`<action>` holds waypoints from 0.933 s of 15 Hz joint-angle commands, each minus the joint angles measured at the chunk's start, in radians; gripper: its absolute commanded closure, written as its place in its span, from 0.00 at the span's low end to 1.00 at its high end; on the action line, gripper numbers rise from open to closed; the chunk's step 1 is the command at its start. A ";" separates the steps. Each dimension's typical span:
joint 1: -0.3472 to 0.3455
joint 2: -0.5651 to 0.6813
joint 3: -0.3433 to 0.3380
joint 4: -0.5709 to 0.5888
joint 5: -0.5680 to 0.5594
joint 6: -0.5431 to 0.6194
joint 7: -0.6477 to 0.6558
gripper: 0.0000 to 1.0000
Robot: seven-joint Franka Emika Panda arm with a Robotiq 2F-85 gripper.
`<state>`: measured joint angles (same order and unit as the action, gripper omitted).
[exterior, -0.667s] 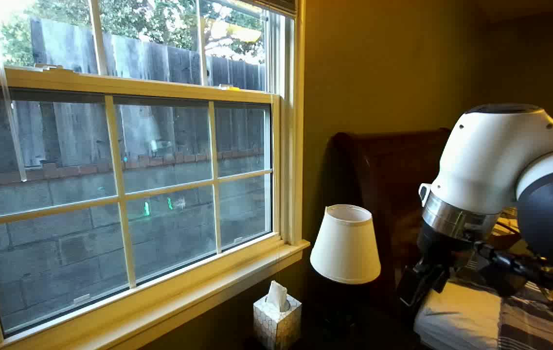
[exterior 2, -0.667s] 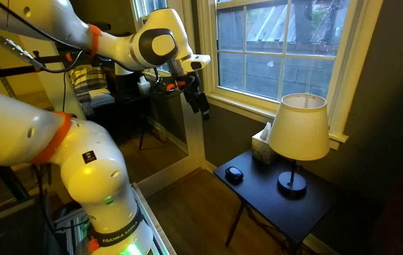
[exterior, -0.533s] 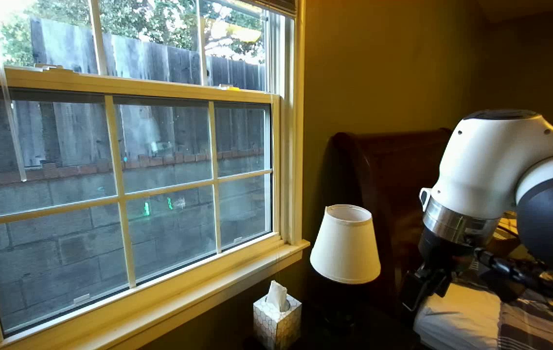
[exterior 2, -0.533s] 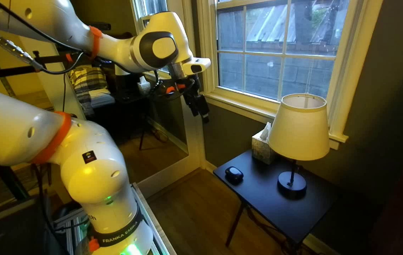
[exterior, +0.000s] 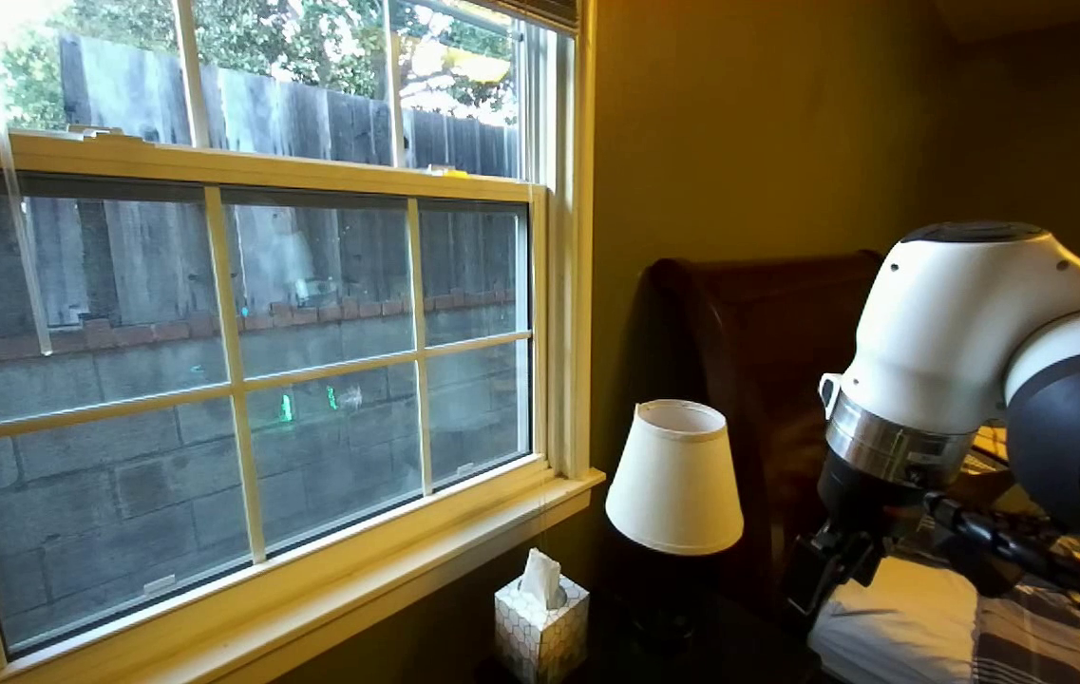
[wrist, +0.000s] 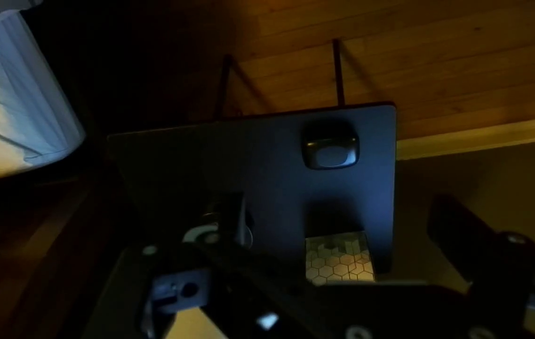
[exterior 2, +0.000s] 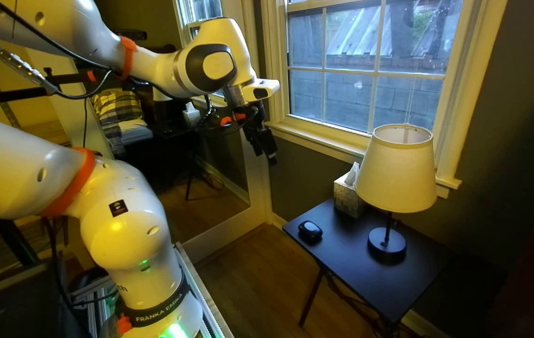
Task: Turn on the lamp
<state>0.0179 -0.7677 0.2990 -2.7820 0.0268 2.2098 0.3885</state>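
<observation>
The lamp (exterior 2: pixel 397 173) has a cream tapered shade on a thin dark post and round base, and it stands upright on the black side table (exterior 2: pixel 337 258). No bright glow shows in its shade, which is also visible in an exterior view (exterior: pixel 677 480). My gripper (exterior 2: pixel 265 151) hangs in the air, pointing down and apart from the lamp, toward the window wall. In the wrist view the gripper (wrist: pixel 340 212) is open, its dark fingers wide apart with nothing held. A cream patch at the bottom of that view may be the shade; I cannot tell.
A patterned tissue box (exterior 2: pixel 347 196) stands beside the lamp, close to the window sill (exterior: pixel 464 532). A dark rounded object (wrist: pixel 331 146) lies near a table corner. The bed (exterior: pixel 891 608) and a mirrored door (exterior 2: pixel 220 164) are nearby.
The arm's hand and gripper have sunk slightly in both exterior views. The lamp, tissue box and table have stayed in place.
</observation>
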 commanded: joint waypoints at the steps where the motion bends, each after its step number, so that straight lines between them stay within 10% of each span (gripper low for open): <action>1: 0.012 0.002 -0.013 0.002 -0.012 -0.003 0.008 0.00; 14: -0.148 0.389 -0.053 0.009 -0.076 0.537 0.062 0.00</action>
<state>-0.1051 -0.4942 0.2531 -2.7744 -0.0373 2.6187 0.3904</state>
